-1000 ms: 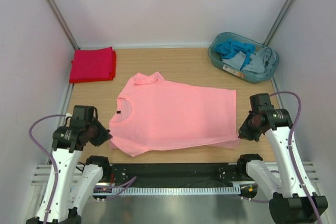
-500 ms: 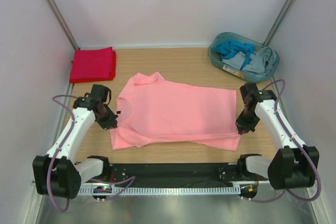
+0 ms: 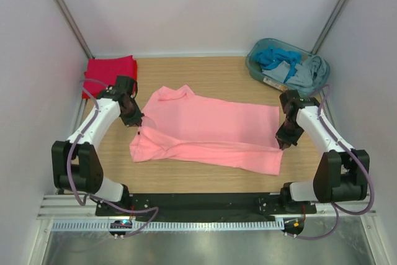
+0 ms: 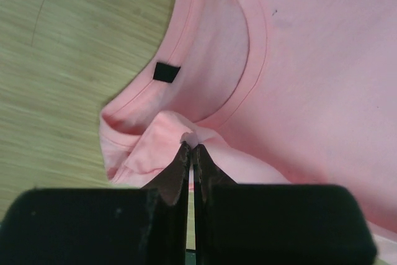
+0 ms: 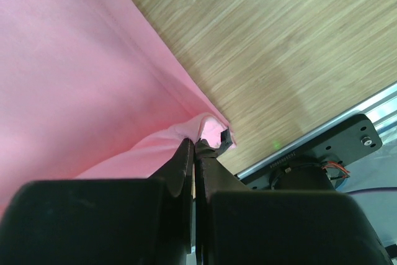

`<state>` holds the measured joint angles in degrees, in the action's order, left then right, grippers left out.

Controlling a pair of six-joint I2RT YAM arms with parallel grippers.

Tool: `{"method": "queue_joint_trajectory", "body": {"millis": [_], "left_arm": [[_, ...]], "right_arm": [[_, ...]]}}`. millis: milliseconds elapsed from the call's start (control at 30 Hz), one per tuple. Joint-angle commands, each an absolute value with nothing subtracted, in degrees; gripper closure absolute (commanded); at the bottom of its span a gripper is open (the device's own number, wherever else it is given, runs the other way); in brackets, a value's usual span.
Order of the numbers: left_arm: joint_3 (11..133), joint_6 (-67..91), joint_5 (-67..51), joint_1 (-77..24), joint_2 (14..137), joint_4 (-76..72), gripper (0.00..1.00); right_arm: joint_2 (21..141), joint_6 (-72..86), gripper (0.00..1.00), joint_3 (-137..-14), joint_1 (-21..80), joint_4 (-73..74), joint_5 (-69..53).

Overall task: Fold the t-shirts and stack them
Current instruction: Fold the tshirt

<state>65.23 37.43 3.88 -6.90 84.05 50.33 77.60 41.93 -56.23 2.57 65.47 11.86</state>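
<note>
The wooden table (image 3: 211, 76) carries everything; two arms work over it, one on each side. The left arm (image 3: 99, 122) rises from its base at the near left, reaches forward along the table's left side and bends inward at the wrist toward the collar end of the cloth; the right arm (image 3: 322, 131) reaches forward from the near right and turns its wrist back and inward over the hem end. There are two t-shirts. The salmon-pink t-shirt (image 3: 211, 131) lies spread across the middle of the table, collar to the left, hem to the right, its near edge raised at both ends and creased along the front; the red t-shirt (image 3: 108, 69) sits folded at the far left corner, well apart from the pink one. One teal basket (image 3: 250, 65) stands at the far right corner, holding blue and grey cloths (image 3: 279, 60) whose number cannot be told. The left gripper (image 4: 190, 153) has its fingers pressed together on a pinch of pink cloth just beside the collar; the right gripper (image 5: 195, 147) likewise pinches a raised corner of the pink hem, fingers squeezed tight, the bare wood beside it. One small dark neck label (image 4: 166, 72) shows inside the collar.
</note>
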Motion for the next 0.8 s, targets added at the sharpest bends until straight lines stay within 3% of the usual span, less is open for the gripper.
{"method": "queue_joint_trajectory", "body": {"millis": [0, 400, 567, 767], "left_arm": [[68.63, 32.44, 2.73, -7.38, 85.86, 47.73, 1.0], [75.05, 28.13, 0.79, -8.17, 97.11, 46.32, 1.0], [79.8, 25.58, 6.67, -11.6, 100.45, 48.34, 1.0], [84.81, 25.93, 6.5, -12.74, 103.54, 53.59, 0.99]], "right_arm": [[79.36, 41.22, 0.99, -56.08, 2.72, 62.5, 13.97], [83.93, 40.17, 0.99, -54.93, 2.64, 59.24, 17.75], [85.17, 38.85, 0.99, -54.49, 2.64, 57.84, 20.74], [85.61, 38.05, 0.99, -55.81, 2.72, 55.98, 15.21]]}}
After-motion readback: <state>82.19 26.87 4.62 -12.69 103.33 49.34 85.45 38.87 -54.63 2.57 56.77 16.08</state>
